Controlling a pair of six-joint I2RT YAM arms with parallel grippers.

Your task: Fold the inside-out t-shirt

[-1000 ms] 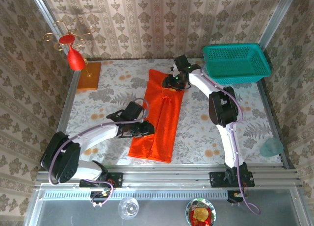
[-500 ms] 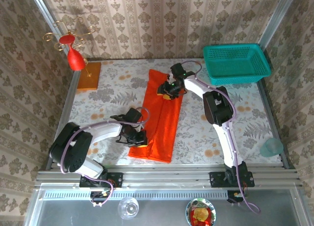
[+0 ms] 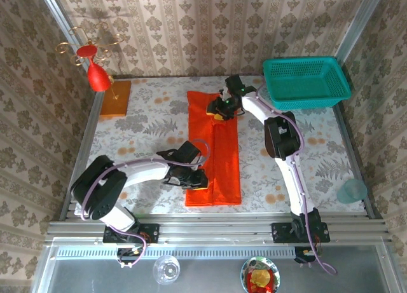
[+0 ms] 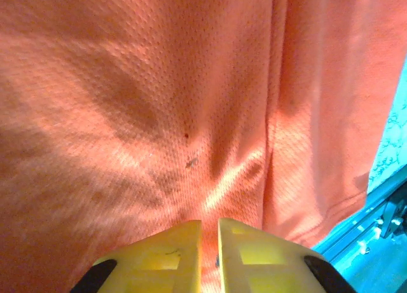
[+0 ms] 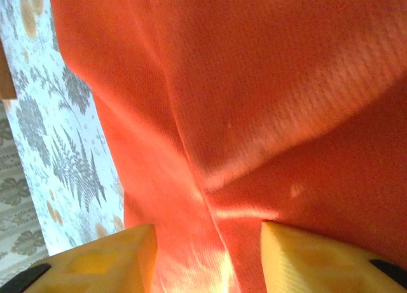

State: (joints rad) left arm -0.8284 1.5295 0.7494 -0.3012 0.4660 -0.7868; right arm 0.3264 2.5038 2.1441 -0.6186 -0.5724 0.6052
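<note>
While scanning from the 10 o'clock corner of the table [image 3: 140, 124], find a red teardrop ornament [image 3: 96, 77] on a wire stand, over an orange board [image 3: 116, 98]. Toward 7 o'clock, meet the left gripper [image 3: 196, 178], low on the near left corner of the inside-out t-shirt [image 3: 222, 153]. Yellow fingers [image 4: 159, 255] drawn nearly together on a crease of cloth (not pinched, judging by the left wrist view). Note the shirt as a long folded strip, flat down the middle from 12 toward 6 o'clock. At its far end, see the right gripper [image 3: 222, 110], jaws about halfway apart, poised over a raised ridge of cloth. At 2 o'clock, spot a teal basket [image 3: 306, 96].
</note>
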